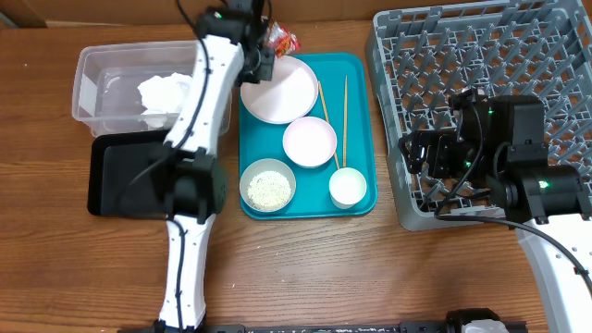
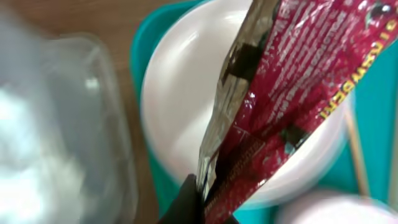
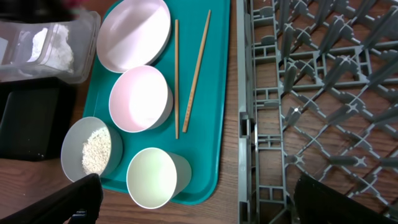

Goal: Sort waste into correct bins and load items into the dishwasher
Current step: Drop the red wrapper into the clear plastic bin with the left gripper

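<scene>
My left gripper (image 2: 202,208) is shut on the lower edge of the red-and-white wrapper (image 2: 292,93), holding it above the round white plate (image 2: 180,93) at the teal tray's far end. From overhead the wrapper (image 1: 282,39) shows beside that gripper (image 1: 265,57). A crumpled napkin (image 1: 162,92) lies in the clear tub (image 1: 102,69); the black tray (image 1: 125,180) sits just in front of it. The white bowl (image 3: 140,99), the grey-green bowl (image 3: 90,149) with rice, the cup (image 3: 152,177) and two chopsticks (image 3: 176,74) rest on the teal tray. My right gripper (image 3: 208,205) hangs open over the dish rack's (image 3: 323,93) left edge.
The teal tray (image 1: 356,83) lies between the bins and the dish rack (image 1: 490,55). The left arm stretches from the table's front edge across the black tray and the tub. Bare wooden table shows in front of the teal tray.
</scene>
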